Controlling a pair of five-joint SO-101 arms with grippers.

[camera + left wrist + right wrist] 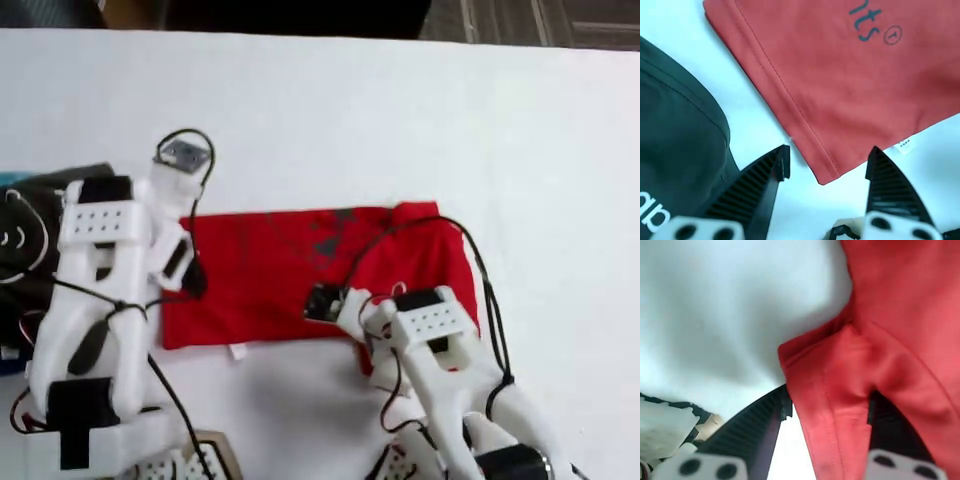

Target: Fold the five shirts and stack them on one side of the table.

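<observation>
Our left gripper (pixel 829 167) stands with its jaws apart and empty, framing a hemmed corner of the red shirt (pixel 840 75), which lies flat on the table (pixel 670 20); a dark shirt (pixel 675 140) lies just beside that corner without touching it, and a white label (pixel 903 145) pokes out from under the red edge. We judge the step in hand to be the next fold of the red shirt; to do it well we should come down until one jaw slides under the corner, pinch beyond the seam, and keep off the dark shirt.

Our right gripper (pixel 827 410) also has its jaws apart, with a raised fold of red hem between them and draped over one jaw; it is not clamped; we should close here before lifting, and raise both ends together so the cloth does not skew.

From above, the red shirt is a long rectangle across the middle of the table, with the dark shirt at the left edge beside our left arm; this view gives the layout the wrist views lack, while they give the jaw gaps and seams that the arms hide from above.
</observation>
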